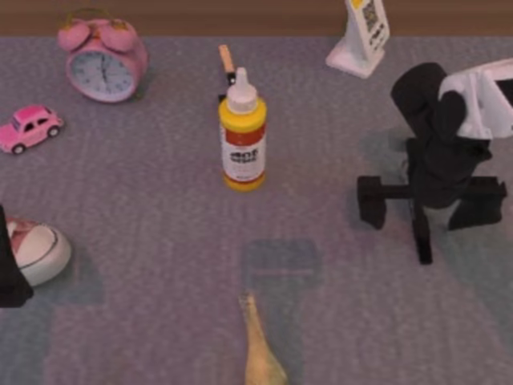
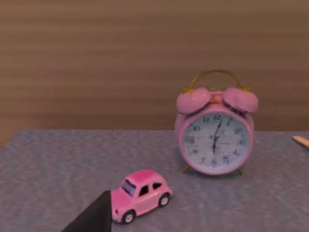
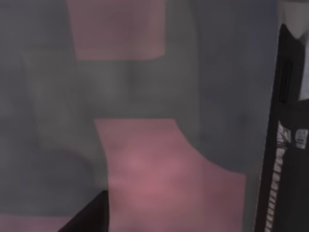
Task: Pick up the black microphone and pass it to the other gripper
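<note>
Right claw [image 1: 425, 210]: I read its two fingers [image 1: 373, 200] as spread wide apart, one on each side of the black microphone [image 1: 422, 241], clamped on nothing. It hangs over the right part of the bench [image 1: 160, 241], under the bulky black and white right arm. The microphone shows as a slim dark stick running between the fingers and reaching past them toward the near edge of the top view. I cannot tell whether it rests on the bench or touches either finger.

Further left, at mid-bench, a yellow bottle [image 1: 242, 136] stands upright with its white cap on top, a small orange-and-black tool [image 1: 227, 64] just behind it. A white QR-code stand [image 1: 361, 36] sits at the far right.

A pink alarm clock [image 1: 103, 56] and a pink toy car [image 1: 30, 127] occupy the far left corner.

Left claw [image 1: 10, 281]: parked at the left edge; I cannot tell how it is set.
</note>
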